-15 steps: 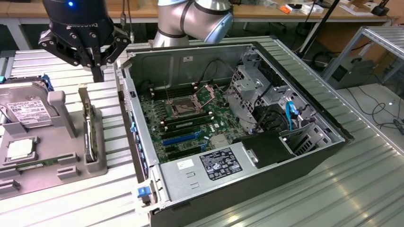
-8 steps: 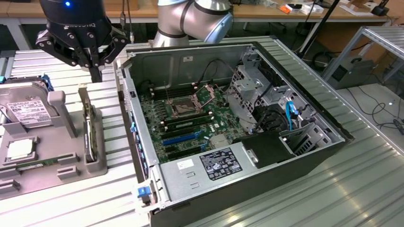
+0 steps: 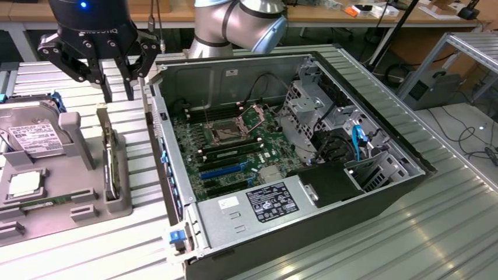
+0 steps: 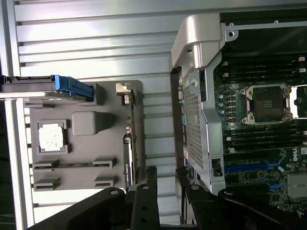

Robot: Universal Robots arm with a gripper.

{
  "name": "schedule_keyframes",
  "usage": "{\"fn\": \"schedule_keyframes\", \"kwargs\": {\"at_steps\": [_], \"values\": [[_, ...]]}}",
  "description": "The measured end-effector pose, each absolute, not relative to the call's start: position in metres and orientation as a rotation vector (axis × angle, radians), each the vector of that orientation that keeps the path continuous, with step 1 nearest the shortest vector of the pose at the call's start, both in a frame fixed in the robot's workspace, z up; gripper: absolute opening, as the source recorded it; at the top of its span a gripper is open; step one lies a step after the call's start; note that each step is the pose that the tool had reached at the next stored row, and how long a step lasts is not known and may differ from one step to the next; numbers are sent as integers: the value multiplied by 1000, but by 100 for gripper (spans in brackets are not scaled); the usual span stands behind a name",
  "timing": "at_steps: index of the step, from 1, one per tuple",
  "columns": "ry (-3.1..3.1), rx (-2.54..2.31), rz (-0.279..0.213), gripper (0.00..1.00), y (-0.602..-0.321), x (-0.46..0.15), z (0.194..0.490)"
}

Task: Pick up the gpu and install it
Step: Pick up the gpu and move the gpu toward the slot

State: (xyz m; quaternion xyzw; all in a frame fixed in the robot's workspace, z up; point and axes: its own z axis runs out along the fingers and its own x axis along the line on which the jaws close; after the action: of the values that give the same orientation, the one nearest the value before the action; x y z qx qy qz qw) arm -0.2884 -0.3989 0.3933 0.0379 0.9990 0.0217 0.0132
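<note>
The gpu [image 3: 109,158] is a thin dark card standing on its edge in a slot at the side of the grey holder tray [image 3: 87,205] that faces the case. My gripper [image 3: 109,79] hangs above the card's far end, its black fingers spread open with nothing between them. In the wrist view the gpu [image 4: 130,143] runs as a narrow strip along the tray [image 4: 86,149], and my gripper [image 4: 165,178] stands apart from it. The open computer case [image 3: 374,140] lies beside the tray, with blue expansion slots [image 3: 221,171] on its motherboard.
A silver hard drive [image 3: 32,137] with a white label and a processor chip [image 3: 23,184] sit on the tray. A memory stick lies in its slots. The case wall [image 3: 160,137] rises close beside the gpu. The ribbed metal table [image 3: 101,245] surrounds everything.
</note>
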Motion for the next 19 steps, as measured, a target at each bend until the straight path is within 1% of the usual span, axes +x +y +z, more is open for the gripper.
{"fn": "schedule_keyframes", "kwargs": {"at_steps": [1,8,19], "values": [[3112,118,68,36,-399,-288,393],[3112,118,68,36,-399,-289,391],[3112,118,84,36,-399,-296,385]]}}
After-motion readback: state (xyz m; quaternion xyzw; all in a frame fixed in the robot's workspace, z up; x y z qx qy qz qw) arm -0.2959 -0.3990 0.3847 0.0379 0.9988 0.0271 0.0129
